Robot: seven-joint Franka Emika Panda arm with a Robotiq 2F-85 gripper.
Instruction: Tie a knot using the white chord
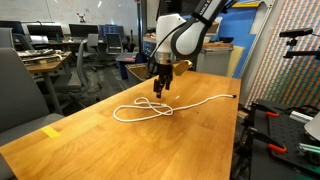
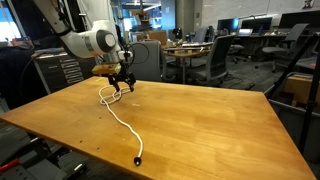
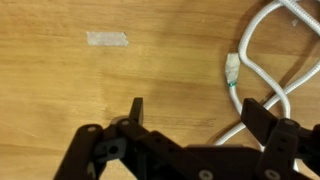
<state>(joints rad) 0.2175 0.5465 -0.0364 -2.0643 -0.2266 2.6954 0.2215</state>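
The white chord lies on the wooden table with a crossed loop at one end and a long tail that runs to a dark tip near the table edge. In the wrist view the looped strands curve at the right, and a short end with a greenish tip points up. My gripper hovers just above the loop, also seen in an exterior view. Its fingers are spread wide apart and hold nothing. The right finger sits over a strand of the chord.
A strip of pale tape is stuck on the table. A yellow tag lies near the table's edge. Office chairs and desks stand behind the table. A rack with red-handled tools stands beside it.
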